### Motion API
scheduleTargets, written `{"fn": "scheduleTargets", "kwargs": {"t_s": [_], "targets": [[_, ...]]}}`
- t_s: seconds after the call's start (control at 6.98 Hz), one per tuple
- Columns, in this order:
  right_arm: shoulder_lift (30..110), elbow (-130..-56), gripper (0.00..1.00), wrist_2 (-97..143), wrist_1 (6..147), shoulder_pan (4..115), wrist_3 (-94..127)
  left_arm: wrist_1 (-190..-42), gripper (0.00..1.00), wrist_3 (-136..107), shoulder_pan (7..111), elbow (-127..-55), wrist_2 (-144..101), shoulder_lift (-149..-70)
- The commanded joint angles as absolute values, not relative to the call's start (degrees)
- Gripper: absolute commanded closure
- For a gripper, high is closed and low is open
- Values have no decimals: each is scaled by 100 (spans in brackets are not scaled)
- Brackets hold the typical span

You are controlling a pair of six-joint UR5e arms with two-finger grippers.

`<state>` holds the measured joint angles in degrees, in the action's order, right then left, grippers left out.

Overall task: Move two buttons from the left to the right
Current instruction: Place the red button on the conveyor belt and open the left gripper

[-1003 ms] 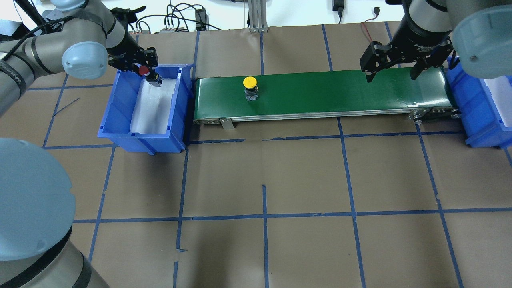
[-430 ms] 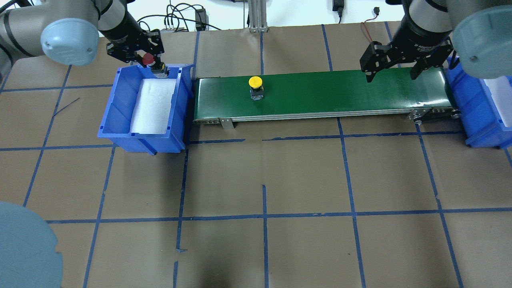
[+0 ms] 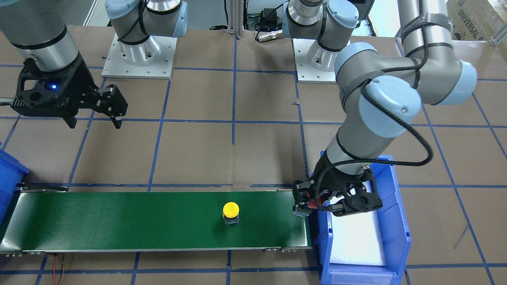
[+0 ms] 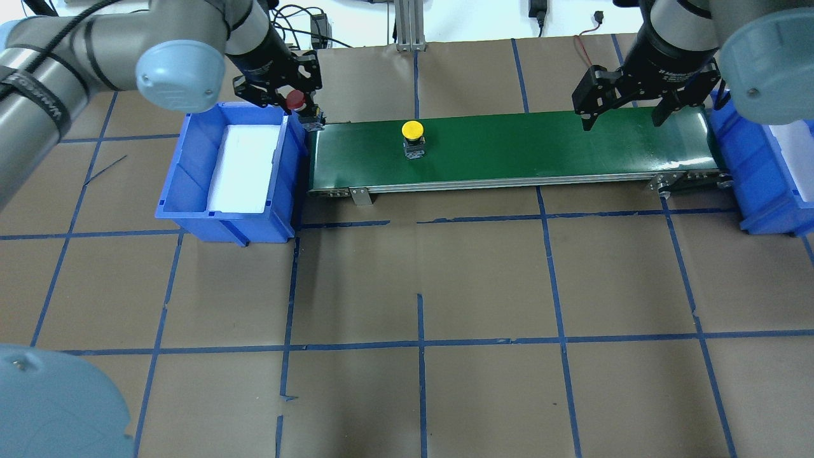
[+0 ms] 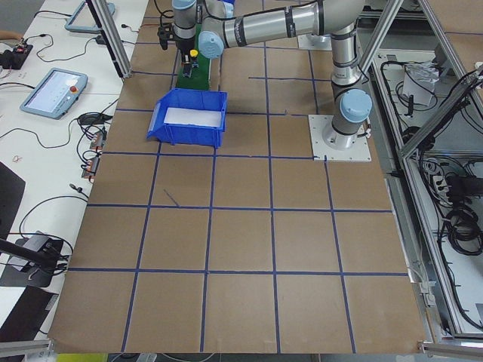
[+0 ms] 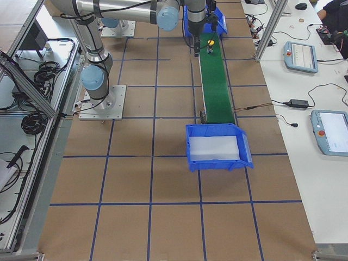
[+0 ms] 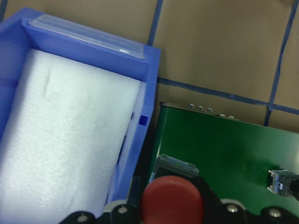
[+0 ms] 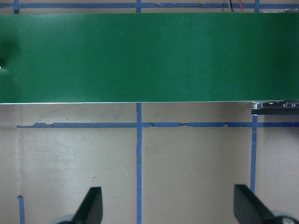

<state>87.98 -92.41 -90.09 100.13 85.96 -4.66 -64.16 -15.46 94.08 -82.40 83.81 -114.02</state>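
Observation:
The yellow button (image 4: pixel 413 131) (image 3: pixel 231 208) stands upright on the green conveyor belt (image 4: pixel 540 146) (image 3: pixel 119 221), in its left part. My left gripper (image 4: pixel 299 105) (image 3: pixel 317 204) is shut on the red button (image 4: pixel 294 100) (image 7: pixel 172 200) and holds it in the air over the belt's left end, just past the wall of the left blue bin (image 4: pixel 191 165) (image 7: pixel 145 79). My right gripper (image 4: pixel 623 119) (image 3: pixel 95 123) (image 8: pixel 169 210) hangs open and holds nothing beside the belt's right end, on the robot's side of it.
White foam lines the left bin. A second blue bin (image 4: pixel 744 165) (image 3: pixel 8 170) sits at the belt's right end. Brown paper with blue tape lines covers the table (image 4: pixel 420 286). Cables and a metal post (image 4: pixel 407 25) stand behind the belt.
My left gripper has carried the red button up out of the left bin and rightward to the belt's left end. The yellow button has drifted right along the belt. The right gripper has stayed put.

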Motion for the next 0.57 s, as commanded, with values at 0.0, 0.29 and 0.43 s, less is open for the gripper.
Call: {"fn": "scheduleTargets", "kwargs": {"t_s": [0.0, 0.29, 0.43], "targets": [[8798, -9237, 0, -9009, 10019, 8596, -466, -6003, 63, -1573, 9764, -8314, 8735, -11820], [8798, -9237, 0, -9009, 10011, 8596, -466, -6003, 63, -1573, 9773, -8367, 8780, -11830], [8798, -9246, 0, -9009, 10011, 8596, -466, -6003, 62, -1582, 9773, -8367, 9007, -11839]]}}
